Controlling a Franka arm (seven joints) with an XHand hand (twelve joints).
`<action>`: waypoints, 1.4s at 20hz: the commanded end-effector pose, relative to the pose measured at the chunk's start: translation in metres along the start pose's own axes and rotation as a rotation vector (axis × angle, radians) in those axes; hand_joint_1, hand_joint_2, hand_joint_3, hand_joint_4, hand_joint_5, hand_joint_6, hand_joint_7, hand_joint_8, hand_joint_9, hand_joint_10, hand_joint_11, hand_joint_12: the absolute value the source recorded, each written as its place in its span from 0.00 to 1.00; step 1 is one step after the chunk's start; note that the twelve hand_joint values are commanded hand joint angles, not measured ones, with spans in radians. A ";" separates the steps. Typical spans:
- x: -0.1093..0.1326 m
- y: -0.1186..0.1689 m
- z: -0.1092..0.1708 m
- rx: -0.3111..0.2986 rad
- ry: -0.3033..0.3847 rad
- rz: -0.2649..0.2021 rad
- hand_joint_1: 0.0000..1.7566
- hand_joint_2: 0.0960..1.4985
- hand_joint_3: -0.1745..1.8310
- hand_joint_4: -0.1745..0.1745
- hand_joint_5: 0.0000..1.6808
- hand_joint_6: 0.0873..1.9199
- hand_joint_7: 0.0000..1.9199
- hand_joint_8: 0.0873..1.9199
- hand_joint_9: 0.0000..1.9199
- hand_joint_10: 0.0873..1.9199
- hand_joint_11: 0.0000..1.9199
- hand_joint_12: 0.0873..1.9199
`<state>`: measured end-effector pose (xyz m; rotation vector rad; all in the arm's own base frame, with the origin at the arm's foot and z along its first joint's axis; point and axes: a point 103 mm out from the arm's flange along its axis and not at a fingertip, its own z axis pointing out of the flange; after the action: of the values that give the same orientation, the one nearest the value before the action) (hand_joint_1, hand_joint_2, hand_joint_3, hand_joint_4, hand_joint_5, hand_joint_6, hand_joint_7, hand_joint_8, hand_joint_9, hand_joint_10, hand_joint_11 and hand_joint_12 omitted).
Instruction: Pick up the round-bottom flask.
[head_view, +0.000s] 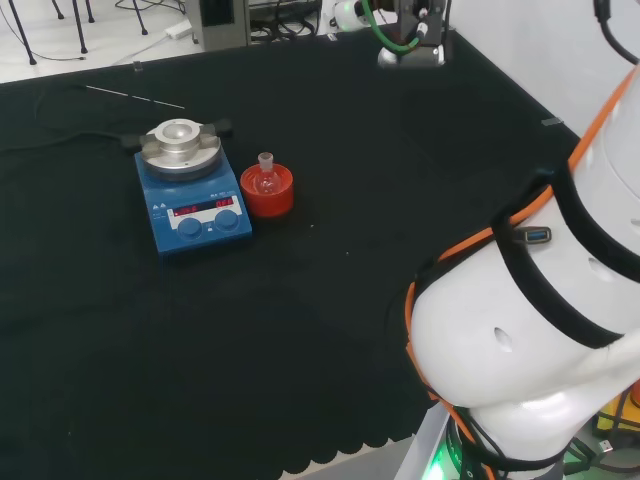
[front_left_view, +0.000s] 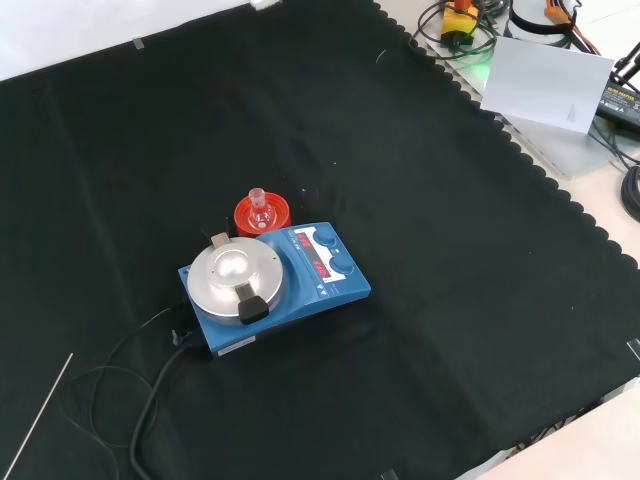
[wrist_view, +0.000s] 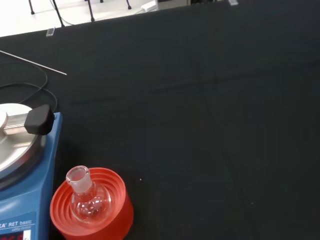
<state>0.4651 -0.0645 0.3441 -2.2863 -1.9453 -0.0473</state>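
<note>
A small clear round-bottom flask (head_view: 265, 172) stands upright with its neck up in a red ribbed ring stand (head_view: 272, 196) on the black cloth. In the head view it sits just right of a blue hotplate stirrer (head_view: 190, 212). In the front view the flask (front_left_view: 261, 208) and its red stand (front_left_view: 275, 213) lie just behind the stirrer (front_left_view: 300, 280). The wrist view looks down on the flask (wrist_view: 86, 199) in the red stand (wrist_view: 112, 210) from some distance, beside the stirrer's corner (wrist_view: 30, 200).
The stirrer carries a round metal top plate (front_left_view: 232, 276) with a black clamp, and its black cable (front_left_view: 150, 385) trails over the cloth. A thin metal rod (head_view: 135, 97) lies farther back in the head view. The arm's white links (head_view: 540, 330) stand at that view's right.
</note>
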 end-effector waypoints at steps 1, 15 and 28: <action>0.003 0.029 0.030 -0.006 0.044 -0.027 0.20 0.75 0.21 0.43 0.23 0.00 0.12 0.27 0.14 0.30 0.00 0.59; 0.012 0.053 0.105 -0.014 0.182 -0.130 0.42 0.47 0.36 0.46 0.33 0.00 0.19 0.27 0.21 0.28 0.00 0.65; 0.016 0.062 0.157 0.047 0.204 -0.130 0.47 0.38 0.44 0.48 0.36 0.00 0.20 0.27 0.23 0.27 0.00 0.66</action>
<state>0.5142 -0.0510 0.2336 -2.0988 -1.9834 -0.2285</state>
